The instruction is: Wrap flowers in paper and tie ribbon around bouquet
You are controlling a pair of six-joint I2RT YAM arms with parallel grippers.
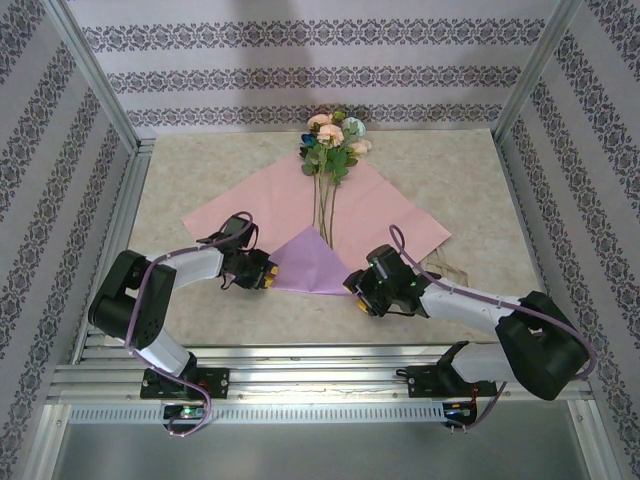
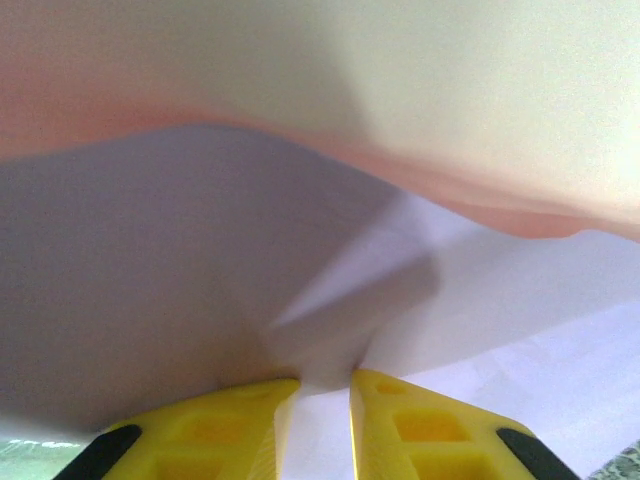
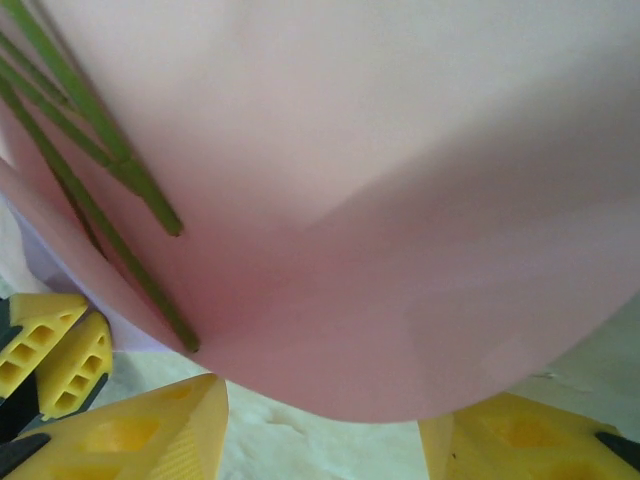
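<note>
Pink, lilac-backed thin paper sheet (image 1: 270,200) lies on the bench (image 1: 180,160) under long-stemmed artificial flowers (image 1: 335,140); my left end effector (image 1: 266,274) is closing on its folded near corner, my right end effector (image 1: 351,290) spread alongside. Wrapping looks barely begun; next, I judge, the flap needs carrying over the stems (image 1: 325,215).

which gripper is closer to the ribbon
Right. The right gripper sits at the paper's near edge, beside the ribbon. The left gripper is across the lilac folded flap, farther away.
</note>
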